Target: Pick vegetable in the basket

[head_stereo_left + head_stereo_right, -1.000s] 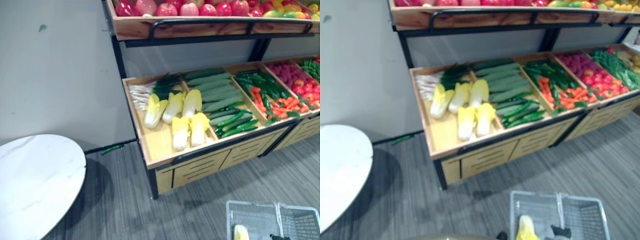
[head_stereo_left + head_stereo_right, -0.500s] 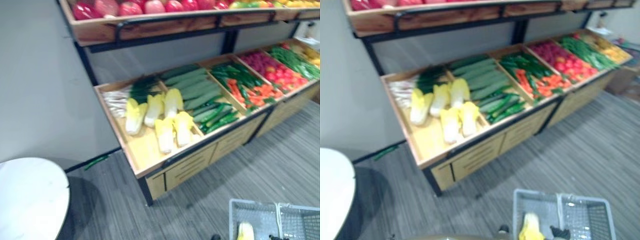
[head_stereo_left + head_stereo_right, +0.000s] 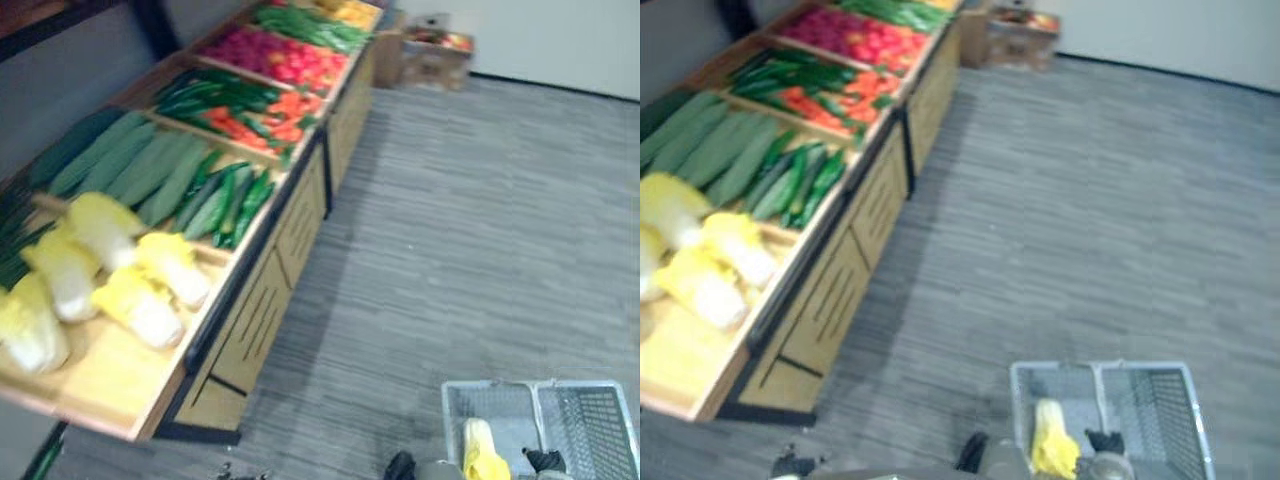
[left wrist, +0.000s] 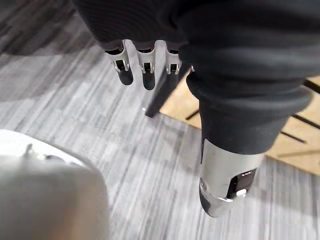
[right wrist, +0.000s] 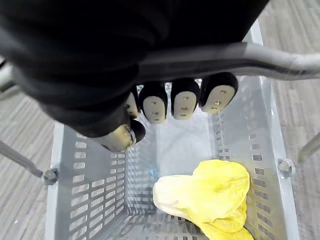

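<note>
A grey plastic basket (image 3: 592, 418) hangs low at my right side over the floor. One yellow napa cabbage (image 5: 210, 192) lies inside it, and the same cabbage (image 3: 1052, 446) shows in the eye views. My right hand (image 5: 100, 60) is shut on the basket's grey handle (image 5: 280, 57), with its fingers (image 5: 183, 103) curled under the bar. My left hand (image 4: 145, 62) hangs over the grey floor with straight fingers and holds nothing.
A wooden produce stand (image 3: 250, 320) runs along my left, with napa cabbages (image 3: 110, 270), cucumbers (image 3: 215, 195), carrots and green peppers (image 3: 250, 105), and red produce (image 3: 285, 55). A cardboard box (image 3: 430, 60) stands at its far end. Grey floor (image 3: 480, 220) stretches to the right.
The camera has swung to the right, so the stand now sits at the left and the round white table has left the picture. The basket with the cabbage stays under my right hand.
</note>
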Tool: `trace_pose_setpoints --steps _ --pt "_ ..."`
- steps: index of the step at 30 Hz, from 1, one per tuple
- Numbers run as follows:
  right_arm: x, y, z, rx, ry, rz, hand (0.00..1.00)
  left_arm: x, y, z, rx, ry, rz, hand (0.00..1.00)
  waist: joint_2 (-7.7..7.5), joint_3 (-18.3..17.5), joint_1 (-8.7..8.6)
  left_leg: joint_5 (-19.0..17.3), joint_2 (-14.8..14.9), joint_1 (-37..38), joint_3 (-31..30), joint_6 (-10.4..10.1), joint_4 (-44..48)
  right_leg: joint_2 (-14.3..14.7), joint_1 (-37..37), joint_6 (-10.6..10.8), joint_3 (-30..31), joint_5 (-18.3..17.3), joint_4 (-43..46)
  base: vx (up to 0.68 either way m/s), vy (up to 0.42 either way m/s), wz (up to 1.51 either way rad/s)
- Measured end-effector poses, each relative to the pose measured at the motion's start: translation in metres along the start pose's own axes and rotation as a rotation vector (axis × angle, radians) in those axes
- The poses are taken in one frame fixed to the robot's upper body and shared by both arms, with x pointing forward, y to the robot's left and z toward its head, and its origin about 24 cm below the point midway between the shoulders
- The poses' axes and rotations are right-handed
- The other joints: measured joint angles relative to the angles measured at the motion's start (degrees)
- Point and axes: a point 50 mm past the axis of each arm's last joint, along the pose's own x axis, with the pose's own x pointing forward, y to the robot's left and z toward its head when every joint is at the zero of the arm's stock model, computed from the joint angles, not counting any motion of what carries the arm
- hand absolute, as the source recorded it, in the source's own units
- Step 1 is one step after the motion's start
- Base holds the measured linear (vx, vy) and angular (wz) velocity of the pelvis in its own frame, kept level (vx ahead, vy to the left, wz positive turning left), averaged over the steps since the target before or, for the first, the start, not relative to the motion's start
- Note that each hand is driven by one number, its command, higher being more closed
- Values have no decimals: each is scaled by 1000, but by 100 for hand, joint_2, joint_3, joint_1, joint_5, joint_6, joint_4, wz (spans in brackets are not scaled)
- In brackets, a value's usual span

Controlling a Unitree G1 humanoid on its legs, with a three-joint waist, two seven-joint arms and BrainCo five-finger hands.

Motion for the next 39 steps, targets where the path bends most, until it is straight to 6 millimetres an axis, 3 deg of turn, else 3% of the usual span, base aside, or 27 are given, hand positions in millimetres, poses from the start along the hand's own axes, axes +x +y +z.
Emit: trace_pose_setpoints --steps 1,3,5,6,7,8,10,12,15,16,17,18,19,21,24,25,34,39 --pt "-1 2 -2 -4 6 12 100 1 -4 7 -5 -11 -9 0 83 21 -39 15 151 0 21 -13 204 181 47 -31 96 78 -231 -118 -76 -70" --pt "-4 5 -12 -24 30 30 100 1 -5 5 -6 -5 -12 0 52 51 -158 63 403 72 -56 11 524 405 296 -60 141 115 -493 -118 -84 -26" --pt "-8 6 -22 -44 49 40 100 0 -7 4 -10 2 -16 0 24 71 -150 113 792 170 -82 49 1095 613 511 -62 272 116 -719 -54 -62 -33" --pt "-9 8 -22 -61 41 47 100 1 -7 6 -11 -5 -15 0 66 57 -146 263 1006 178 -242 45 1522 708 578 -64 437 114 -832 -43 -54 -69" --pt "-8 10 -18 -82 18 55 100 1 -7 7 -17 -13 -13 0 -46 122 -107 442 1113 -29 -729 42 1941 729 584 -124 711 155 -920 -46 -62 -82" --pt "-8 11 -13 -90 1 60 100 1 -6 8 -24 -20 -10 0 -58 144 -95 369 1080 -175 -1139 -40 2061 718 583 -105 841 172 -952 -21 -31 -104" --pt "-4 15 3 -97 -49 69 100 1 -5 11 -55 -40 -2 0 -69 210 -104 -4 359 -710 -3028 -216 1974 599 630 6 1301 272 -998 -8 12 -104" --pt "-4 15 4 -96 -54 69 100 0 -6 10 -52 -48 -1 0 -55 220 -95 -139 -239 -822 -4100 -271 1329 549 710 11 1577 321 -993 23 63 -82" --pt "-3 13 14 -95 -92 62 100 -1 -7 10 -32 -61 -13 0 65 283 -28 -172 -752 -926 -5425 -327 -4 644 635 141 1981 374 -1028 -6 147 -78" --pt "-3 12 15 -99 -101 61 100 -1 -8 11 -26 -64 -14 0 96 301 -4 -154 -795 -938 -5591 -305 -265 676 621 187 2058 405 -1069 24 244 -84" --pt "-2 8 18 -97 -116 51 100 -2 -10 10 -14 -64 -25 0 193 302 38 92 -803 -934 -5705 -213 -776 728 548 257 2146 451 -1096 47 232 -62" --pt "-2 6 19 -96 -122 45 100 -2 -11 10 -4 -63 -31 0 292 303 37 325 -794 -910 -5711 -249 -954 730 548 300 2167 483 -1095 67 248 -51" --pt "-2 7 18 -90 -118 48 100 -2 -11 9 8 -58 -35 0 284 295 21 338 -867 -883 -5691 -225 -1003 661 553 349 2184 510 -1100 81 211 -2" --pt "-6 4 7 -46 -96 39 100 -1 -10 11 79 -79 -55 0 188 266 -1 367 -1134 -875 -5691 -116 -1181 414 559 481 2137 600 -1174 111 245 19" --pt "-7 3 -2 -44 -74 36 100 -2 -9 5 113 -69 -67 0 135 240 27 370 -1339 -769 -5592 -74 -1311 219 583 514 2164 669 -1176 140 208 2" --pt "-10 12 -12 -41 -28 82 100 -6 2 -21 212 -7 -76 0 2 -86 65 486 -1519 -421 -5541 106 -1684 169 877 627 2207 934 -1591 32 40 -2" --pt "-10 12 -14 -10 -15 79 100 -5 3 -22 191 -1 -71 0 7 -90 83 487 -1491 -433 -5568 103 -1733 214 972 642 2100 973 -1788 13 -4 4" --pt "-9 8 -15 109 8 41 100 -5 2 -22 91 22 -70 0 68 -128 137 490 -1433 -496 -5654 97 -1791 263 944 642 1857 972 -1795 46 -11 10"
